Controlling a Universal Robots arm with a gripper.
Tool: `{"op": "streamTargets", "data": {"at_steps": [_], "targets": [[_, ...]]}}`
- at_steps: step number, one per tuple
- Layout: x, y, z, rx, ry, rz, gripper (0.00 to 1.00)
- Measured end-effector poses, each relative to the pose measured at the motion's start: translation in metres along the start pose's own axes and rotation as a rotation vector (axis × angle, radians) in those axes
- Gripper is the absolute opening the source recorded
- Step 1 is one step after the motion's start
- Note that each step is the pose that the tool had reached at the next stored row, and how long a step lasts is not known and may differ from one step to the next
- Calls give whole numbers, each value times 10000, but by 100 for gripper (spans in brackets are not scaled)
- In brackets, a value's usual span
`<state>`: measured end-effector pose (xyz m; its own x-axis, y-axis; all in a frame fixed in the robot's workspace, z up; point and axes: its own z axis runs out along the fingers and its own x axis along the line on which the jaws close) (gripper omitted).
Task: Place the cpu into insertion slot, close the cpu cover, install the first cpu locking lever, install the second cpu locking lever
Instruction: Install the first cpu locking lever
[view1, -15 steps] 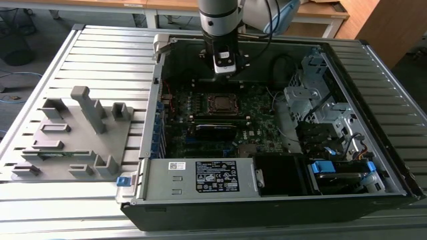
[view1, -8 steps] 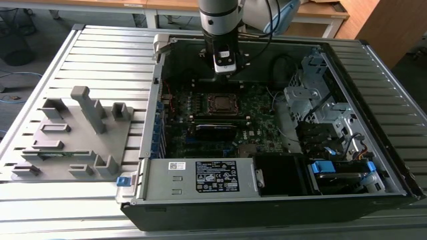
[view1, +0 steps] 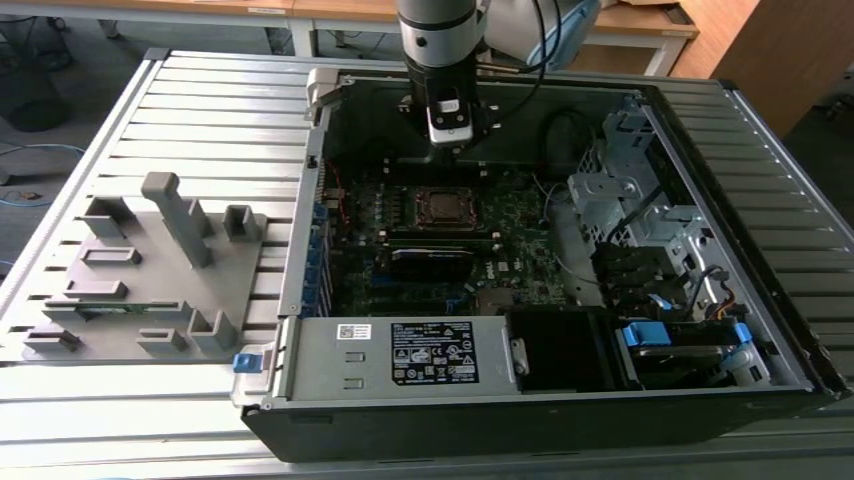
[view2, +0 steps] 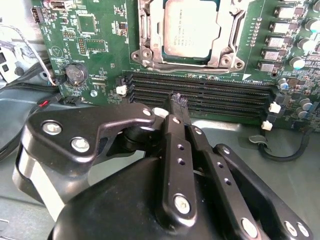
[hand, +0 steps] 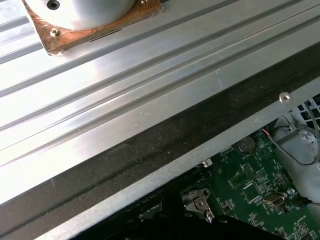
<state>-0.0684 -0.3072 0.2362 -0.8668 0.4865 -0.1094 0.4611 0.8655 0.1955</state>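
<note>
Cpu (view2: 192, 27) is lying flat in the insertion slot (view2: 144, 54), ahead of the claw (view2: 177, 100) and just beyond the memory slots (view2: 200, 92) under its tips. The cpu cover (view2: 231, 35) is seemingly lying down around it, so the lever stage is probably in hand, though I cannot make out the levers; that is calling for a reach forward and down. The claw's fingers are pressing together, holding nothing. Showing: one cpu, one slot, one cover.

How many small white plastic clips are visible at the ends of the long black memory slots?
3: one clip near the round battery, two at the opposite end. The black gripper may hide more.
</note>
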Motion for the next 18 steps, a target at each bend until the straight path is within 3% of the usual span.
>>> {"op": "streamTargets", "data": {"at_steps": [13,18], "targets": [[-1,1,-9,3,0,0,11],[-6,-8,-10,45,-20,-32,11]]}}
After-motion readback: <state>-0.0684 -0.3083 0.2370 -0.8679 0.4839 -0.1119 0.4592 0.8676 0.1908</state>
